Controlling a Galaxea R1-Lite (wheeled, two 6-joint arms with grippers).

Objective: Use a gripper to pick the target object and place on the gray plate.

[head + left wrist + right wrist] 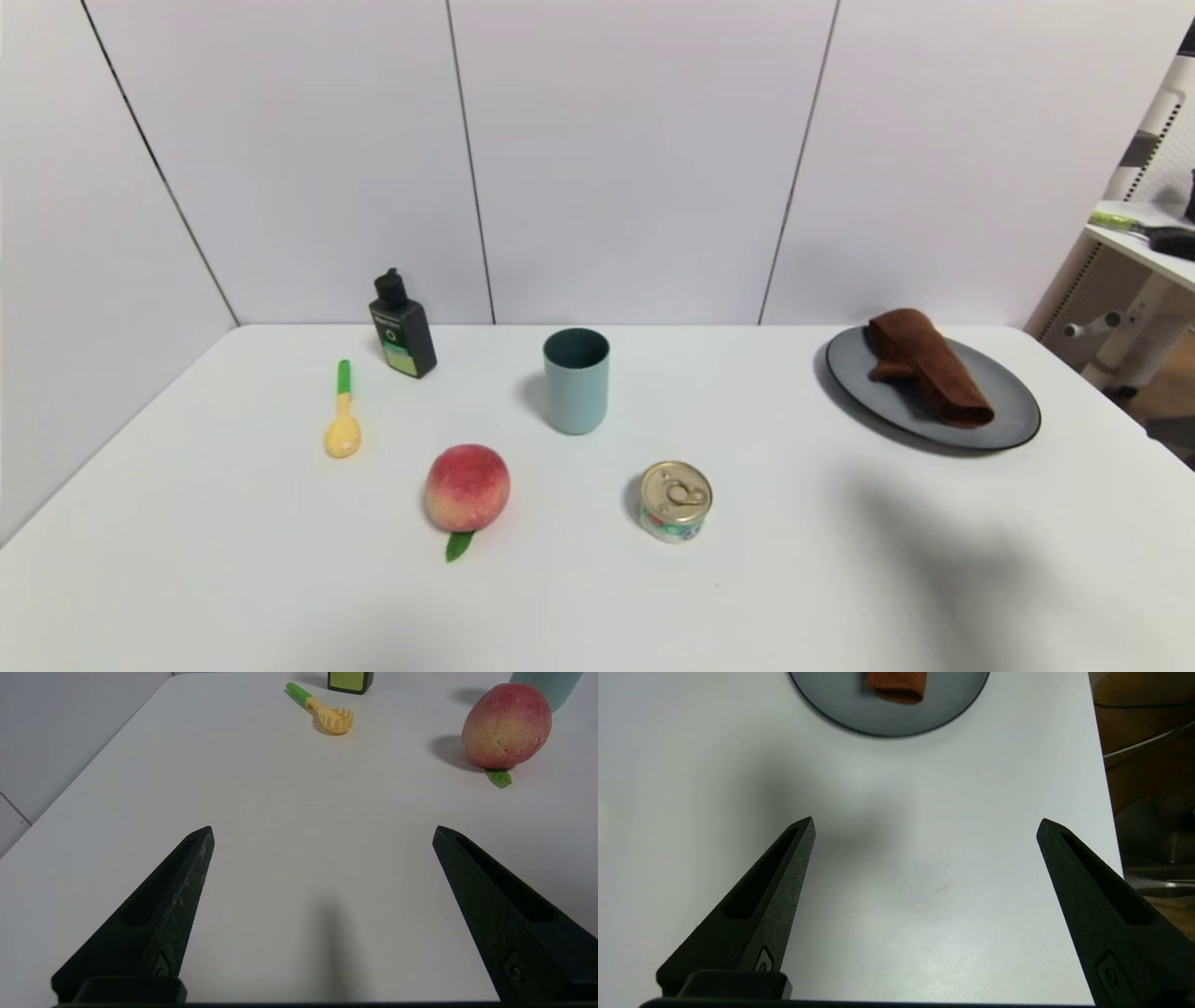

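Already the brown cloth (929, 368) lies on the gray plate (1013, 425) at the far right of the surface (597, 579), its long axis running diagonally across the plate. The right gripper (924, 826) is the nearer one — spread wide, empty, the cloth straight ahead of it and well apart. The left gripper (322, 833), equally wide and empty, hangs over the near left — I judge no further reach is needed.

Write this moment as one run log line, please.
soft dark-brown fuzzy cloth: on large round dark-gray plate | right gripper: open, empty | left gripper: open, empty
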